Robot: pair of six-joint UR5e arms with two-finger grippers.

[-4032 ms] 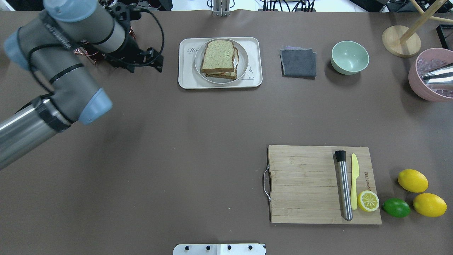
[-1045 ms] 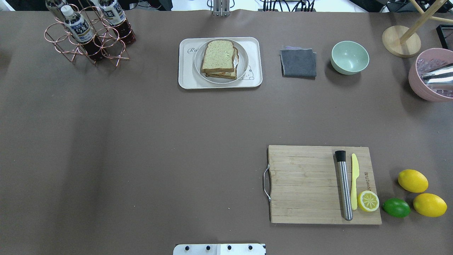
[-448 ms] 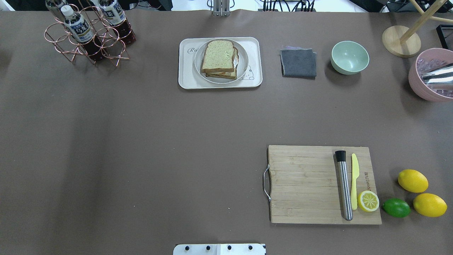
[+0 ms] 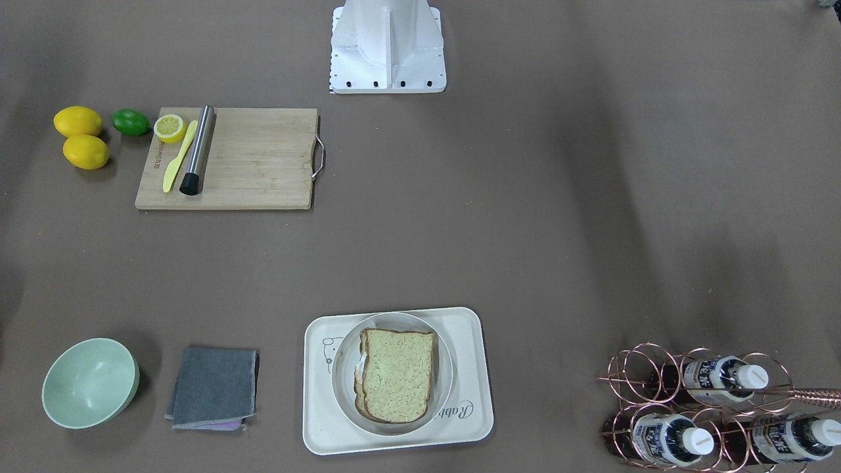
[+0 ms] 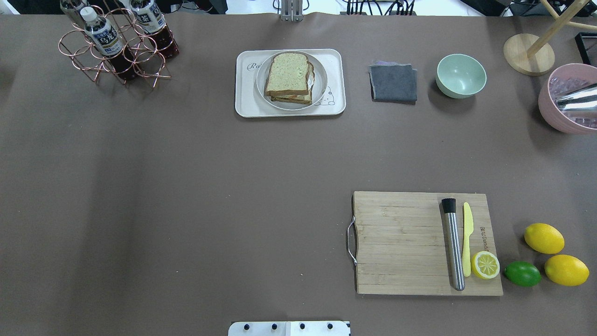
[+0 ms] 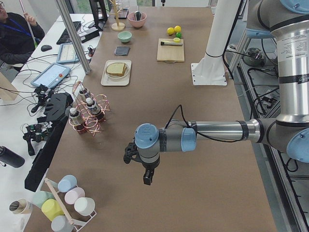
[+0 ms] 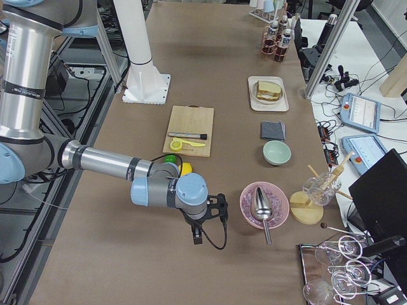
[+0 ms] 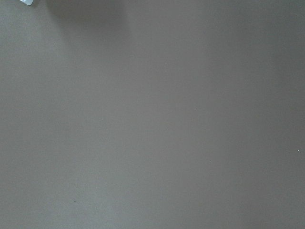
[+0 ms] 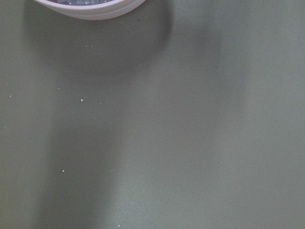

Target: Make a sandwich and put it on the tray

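Gone from the overhead view since four seconds ago: the left arm, then stretched over the bottle rack (image 5: 114, 51) to the robot's left of the tray (image 5: 245, 93). Since a second ago, no shift in anything on the table.

On the tray, inside a round plate (image 5: 260, 81): the sandwich (image 5: 289, 77), two bread slices stacked, with a white edge of filling peeking out on the side towards the tray's bear drawing.

Just to the robot's right of the tray, a folded grey cloth (image 5: 393, 82); further that way, a green bowl (image 5: 461, 75), then a pink bowl (image 5: 548, 109) with a metal scoop in it. Well apart from the tray, nearer the robot and to its right, a cutting board (image 5: 401, 242) with a steel muddler (image 5: 453, 247), a yellow knife (image 5: 467, 238) and a lemon half (image 5: 485, 264).

Far from the tray, past the bottle rack, over bare table: the left gripper (image 6: 147, 176), pointing down, seen only from the side, so cannot tell how far apart its fingers stand, but nothing in them. Far from the tray the other way, beside the pink bowl: the right gripper (image 7: 198, 236), likewise pointing down, finger spread likewise impossible to judge.
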